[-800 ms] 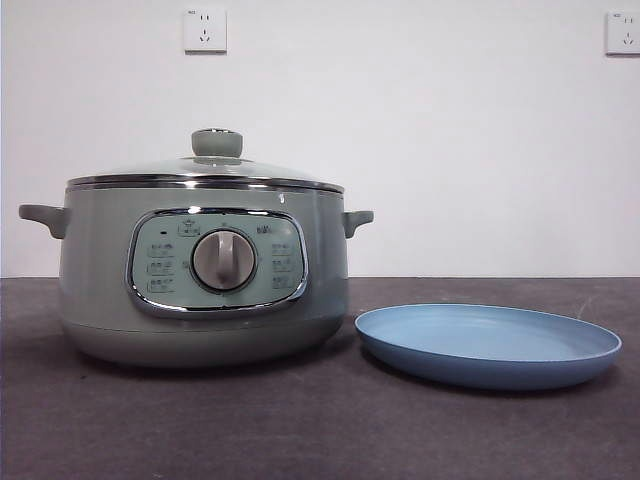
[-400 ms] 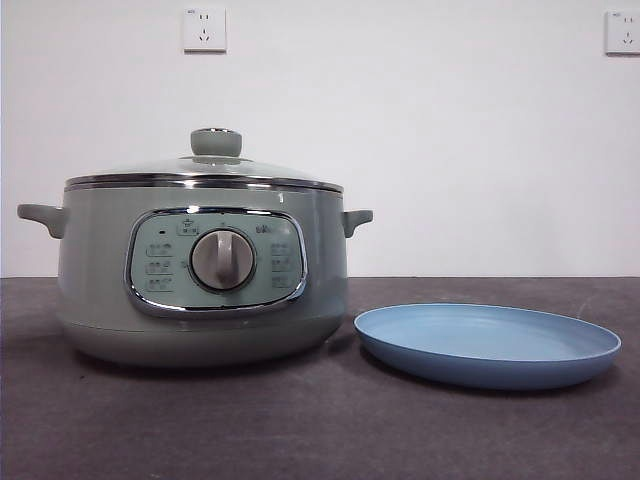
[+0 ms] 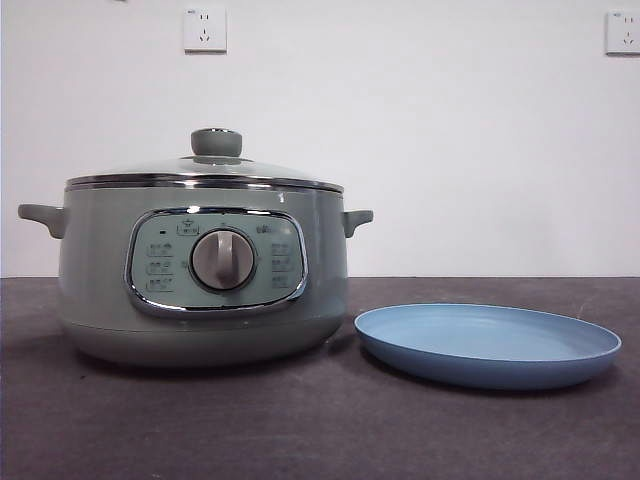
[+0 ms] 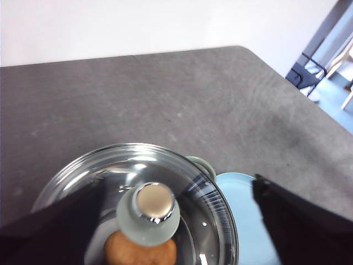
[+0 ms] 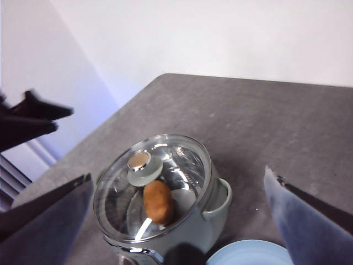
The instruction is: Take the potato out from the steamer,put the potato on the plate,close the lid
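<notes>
Left gripper (image 4: 165, 243), jaws spread wide, hovers above the lid (image 4: 182, 193). Glass looks heavy, slick, breakable; its knob (image 4: 149, 212) offers the safest hold.

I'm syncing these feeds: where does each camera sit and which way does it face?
Front: low at table height, level at the steamer and plate; no arm shows.
Left wrist: above the lid, looking down; own open jaws at the sides.
Right wrist: higher, looking down; own open jaws.
Both wrist views share the potato under the glass.

Lab-like test room: bare white wall (image 3: 450, 150), wall sockets (image 3: 204, 29), grey table (image 3: 300, 420).
</notes>
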Robot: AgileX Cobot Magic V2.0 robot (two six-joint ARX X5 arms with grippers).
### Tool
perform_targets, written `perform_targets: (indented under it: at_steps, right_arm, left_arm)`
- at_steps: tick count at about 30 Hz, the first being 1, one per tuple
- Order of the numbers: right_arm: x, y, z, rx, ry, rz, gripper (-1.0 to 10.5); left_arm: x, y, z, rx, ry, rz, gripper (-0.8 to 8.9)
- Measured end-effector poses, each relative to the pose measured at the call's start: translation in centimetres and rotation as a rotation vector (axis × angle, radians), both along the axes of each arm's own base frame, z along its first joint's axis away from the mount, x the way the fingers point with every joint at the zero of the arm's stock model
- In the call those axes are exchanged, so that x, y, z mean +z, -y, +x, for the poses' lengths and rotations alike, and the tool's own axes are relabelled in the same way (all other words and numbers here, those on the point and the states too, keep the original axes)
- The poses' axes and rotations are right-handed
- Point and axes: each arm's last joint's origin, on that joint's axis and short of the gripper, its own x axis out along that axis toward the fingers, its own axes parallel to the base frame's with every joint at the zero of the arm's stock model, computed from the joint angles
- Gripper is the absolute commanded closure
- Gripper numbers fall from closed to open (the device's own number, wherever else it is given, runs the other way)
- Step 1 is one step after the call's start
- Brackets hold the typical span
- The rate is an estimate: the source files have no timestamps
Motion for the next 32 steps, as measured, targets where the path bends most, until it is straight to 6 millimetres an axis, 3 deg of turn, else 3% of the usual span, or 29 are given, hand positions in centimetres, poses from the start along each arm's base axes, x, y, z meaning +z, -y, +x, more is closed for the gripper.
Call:
perform_targets:
  at_steps: [10, 19, 28, 32]
  right_arm:
    - [-0.2, -0.2, 0.0, -0.031, -0.016, -0.019, 3.5]
    - [-0.4, -0.2, -0.1, -0.035, -0.037, -0.022, 3.5]
    - [-0.5, -0.2, -0.1, -0.036, -0.048, -0.023, 3.5]
    - [-0.6, -0.2, -0.2, -0.036, -0.067, -0.025, 3.5]
  left_arm:
    - [-4.4, 5.6, 3.7, 0.035, -0.059, 0.18, 3.11]
    - [-8.3, 7.4, 6.1, 0.058, -0.142, 0.309, 3.27]
    - [-9.4, 7.7, 6.7, 0.058, -0.171, 0.341, 8.33]
    - [-9.3, 7.7, 6.7, 0.057, -0.161, 0.357, 8.22]
